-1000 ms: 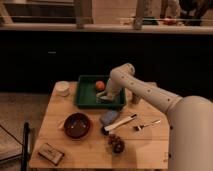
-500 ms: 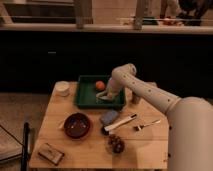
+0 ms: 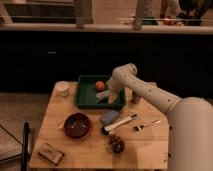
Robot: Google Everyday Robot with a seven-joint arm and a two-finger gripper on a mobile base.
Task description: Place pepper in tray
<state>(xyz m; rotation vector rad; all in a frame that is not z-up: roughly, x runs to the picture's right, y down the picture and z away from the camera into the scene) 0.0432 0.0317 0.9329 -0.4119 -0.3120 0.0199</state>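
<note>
The dark-green tray (image 3: 85, 95) stands at the back middle of the wooden table. A round orange fruit (image 3: 100, 85) lies inside it near the back middle. The small green pepper (image 3: 103, 95) shows low in the tray just below the fruit, against the gripper's left side. My gripper (image 3: 112, 97) reaches down into the tray's right end from the pale arm, which comes in from the right. I cannot tell whether it still holds the pepper.
A white cup (image 3: 62, 88) stands left of the tray and a metallic shaker (image 3: 135, 97) right of it. In front are a dark-red bowl (image 3: 77, 125), a blue sponge (image 3: 108, 117), a white-handled utensil (image 3: 121, 123), a fork (image 3: 148, 123), a dark snack cluster (image 3: 116, 144) and a packet (image 3: 50, 153).
</note>
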